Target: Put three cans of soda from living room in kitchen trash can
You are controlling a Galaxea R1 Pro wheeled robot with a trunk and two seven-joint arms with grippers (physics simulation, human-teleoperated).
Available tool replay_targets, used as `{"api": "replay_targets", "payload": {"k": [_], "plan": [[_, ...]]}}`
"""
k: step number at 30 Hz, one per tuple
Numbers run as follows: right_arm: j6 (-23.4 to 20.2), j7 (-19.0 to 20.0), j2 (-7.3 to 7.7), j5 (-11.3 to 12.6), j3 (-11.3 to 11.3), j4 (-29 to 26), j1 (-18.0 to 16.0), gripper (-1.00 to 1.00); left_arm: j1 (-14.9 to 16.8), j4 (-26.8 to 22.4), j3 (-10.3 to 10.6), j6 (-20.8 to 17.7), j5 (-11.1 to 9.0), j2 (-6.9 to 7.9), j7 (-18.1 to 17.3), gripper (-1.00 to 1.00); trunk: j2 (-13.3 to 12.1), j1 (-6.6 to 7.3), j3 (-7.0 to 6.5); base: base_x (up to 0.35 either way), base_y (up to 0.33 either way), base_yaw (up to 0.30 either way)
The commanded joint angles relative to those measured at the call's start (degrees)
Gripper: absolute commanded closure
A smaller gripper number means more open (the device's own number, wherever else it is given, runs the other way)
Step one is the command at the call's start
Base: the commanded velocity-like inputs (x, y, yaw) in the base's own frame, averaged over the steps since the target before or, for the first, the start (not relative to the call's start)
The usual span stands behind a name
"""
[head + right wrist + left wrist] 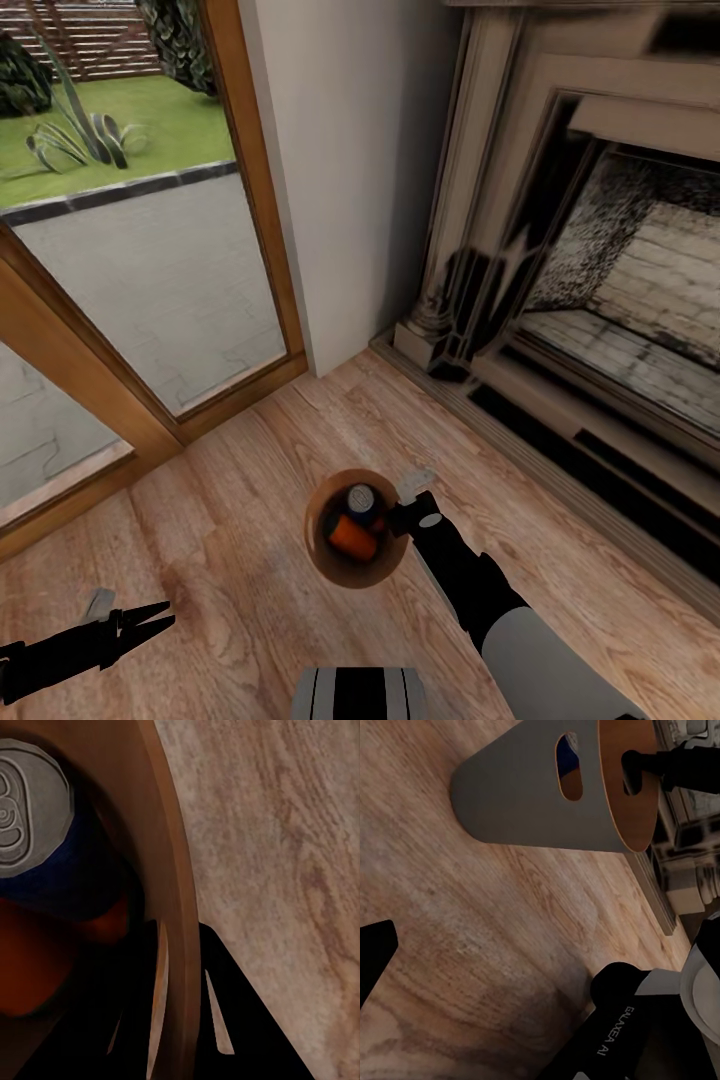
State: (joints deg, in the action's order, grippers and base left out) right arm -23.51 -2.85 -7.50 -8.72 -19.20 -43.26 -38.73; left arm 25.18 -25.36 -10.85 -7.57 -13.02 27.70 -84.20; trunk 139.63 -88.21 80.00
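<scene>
The brown tash can [318, 556] is over the wood floor in front of me. Inside it I see a dark blue can of soda [362, 498] with a silvery top and an orange can of soda [353, 538]. My right gripper [400, 518] is shut on the bin's rim, one finger inside the wall and one outside [247, 1020]. The right wrist view shows the blue can [30, 817] and an orange can [37, 952] close up. My left gripper [160, 618] hangs open and empty low at the left. The left wrist view shows the bin's grey outer wall [525, 795].
A fireplace [600, 250] with a carved surround fills the right side, its hearth step close to the bin. A wood-framed glass door [150, 280] to the garden is at the left, with a white wall [340, 150] between them. My base [360, 695] is at the bottom.
</scene>
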Motion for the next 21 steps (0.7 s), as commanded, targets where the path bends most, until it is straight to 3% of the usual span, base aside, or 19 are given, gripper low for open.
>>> {"api": "replay_targets", "payload": {"k": [1,12,16,21], "plan": [[0.3,0.0,-0.02,0.3,0.0,-0.2,0.1,1.00,0.0,0.0,0.0,0.0,0.0,-0.01,0.0,-1.00,0.0,-1.49,0.01,0.000,0.000,0.000],[0.3,0.0,0.00,0.3,0.0,-0.2,0.1,1.00,0.0,0.0,0.0,0.0,0.0,-0.01,0.0,-1.00,0.0,-1.49,0.01,0.000,0.000,0.000],[0.3,0.0,-0.03,0.3,0.0,-0.2,0.1,1.00,0.0,0.0,0.0,0.0,0.0,-0.01,0.0,-1.00,-1.6,-0.61,-0.71,0.000,0.000,0.000],[0.3,0.0,-0.01,0.3,0.0,-0.2,0.1,1.00,0.0,0.0,0.0,0.0,0.0,-0.01,0.0,-1.00,-1.6,-0.61,-0.71,0.000,0.000,0.000]]}}
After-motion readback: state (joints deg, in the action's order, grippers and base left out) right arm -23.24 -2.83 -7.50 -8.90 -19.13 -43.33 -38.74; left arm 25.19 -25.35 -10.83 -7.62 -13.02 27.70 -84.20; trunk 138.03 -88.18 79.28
